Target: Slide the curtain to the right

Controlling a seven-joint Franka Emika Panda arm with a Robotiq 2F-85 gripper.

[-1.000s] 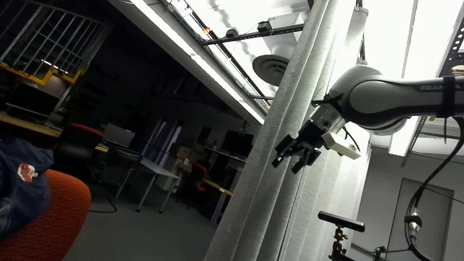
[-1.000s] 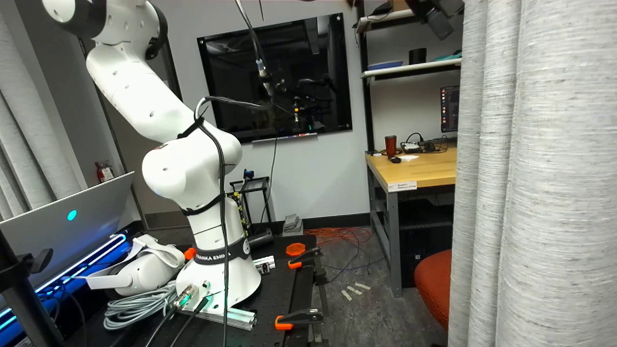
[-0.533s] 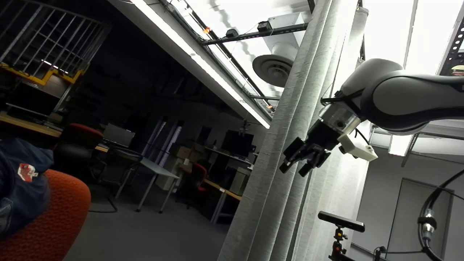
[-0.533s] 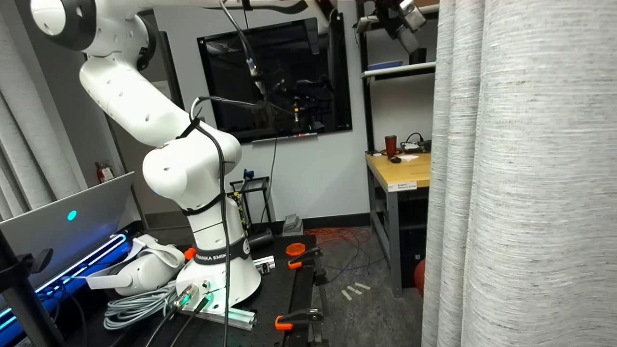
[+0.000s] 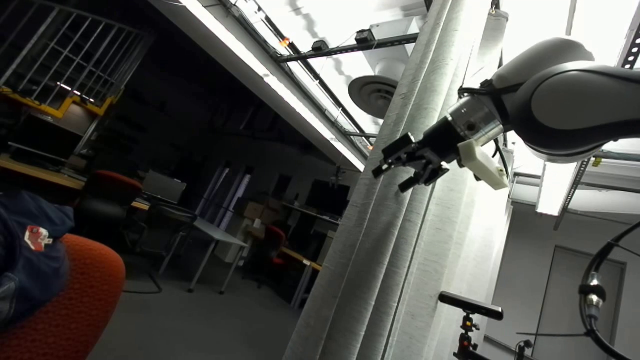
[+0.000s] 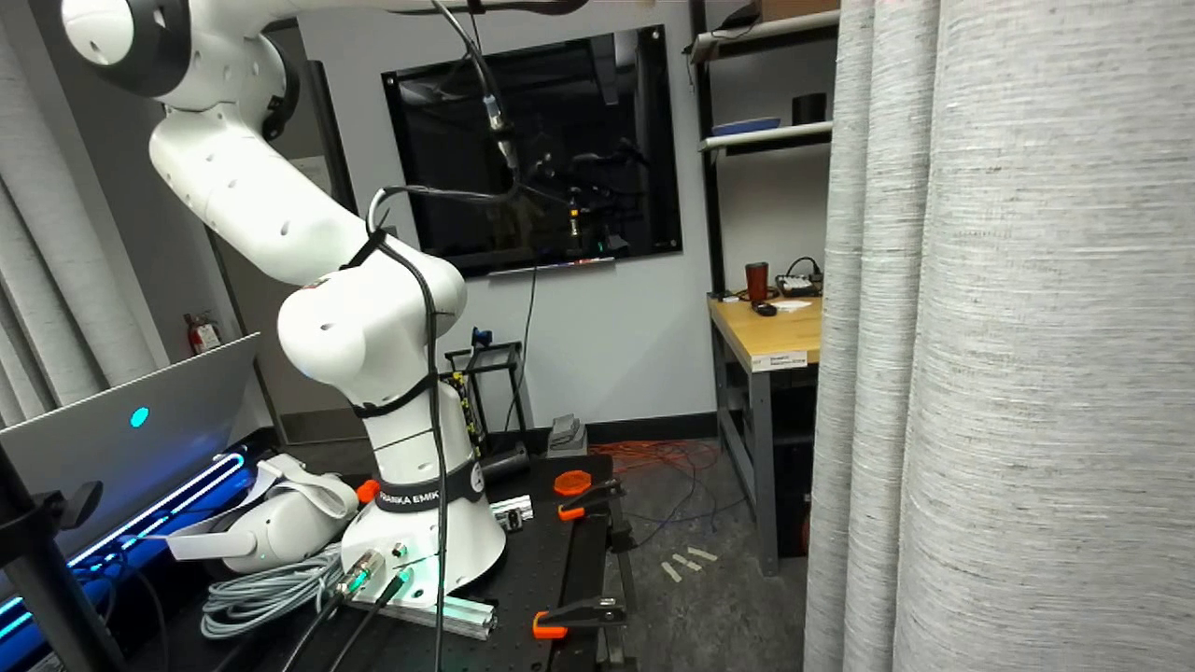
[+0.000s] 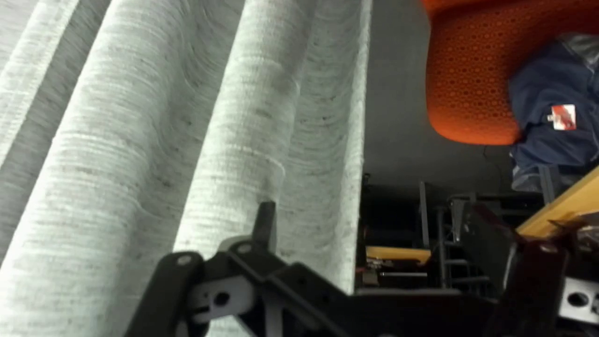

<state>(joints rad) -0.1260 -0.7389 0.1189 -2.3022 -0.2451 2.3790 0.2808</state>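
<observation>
1. I see the pale grey-white curtain (image 5: 390, 260) hanging in long vertical pleats, its woven cloth showing in the wrist view and in both exterior views.
2. In an exterior view the Franka Emika Panda arm (image 5: 575, 100) extends from the right, its black Robotiq gripper (image 5: 394, 178) tilted downward with the pleats behind it.
3. The gripper is released: its two fingers (image 7: 266, 222) stand spread wide.
4. In the wrist view the curtain's free edge runs down between the fingers, and one finger overlaps a pleat; whether it touches the cloth, I cannot tell.
5. Past that edge is an orange chair (image 7: 468, 79), with a navy cloth item (image 7: 533, 107) against it.
6. In an exterior view a black bar-shaped camera (image 5: 470, 305) shows lower than the gripper.
7. In an exterior view the arm's white base (image 6: 420, 541) stands on a black perforated bench (image 6: 532, 579), near a white VR headset (image 6: 280, 532) and a silver laptop (image 6: 131, 457).
8. Behind them is a wall-mounted black screen (image 6: 523, 187); the curtain, at the right there, hides part of a wood-topped desk (image 6: 775, 331) bearing a dark red tumbler (image 6: 757, 282).
</observation>
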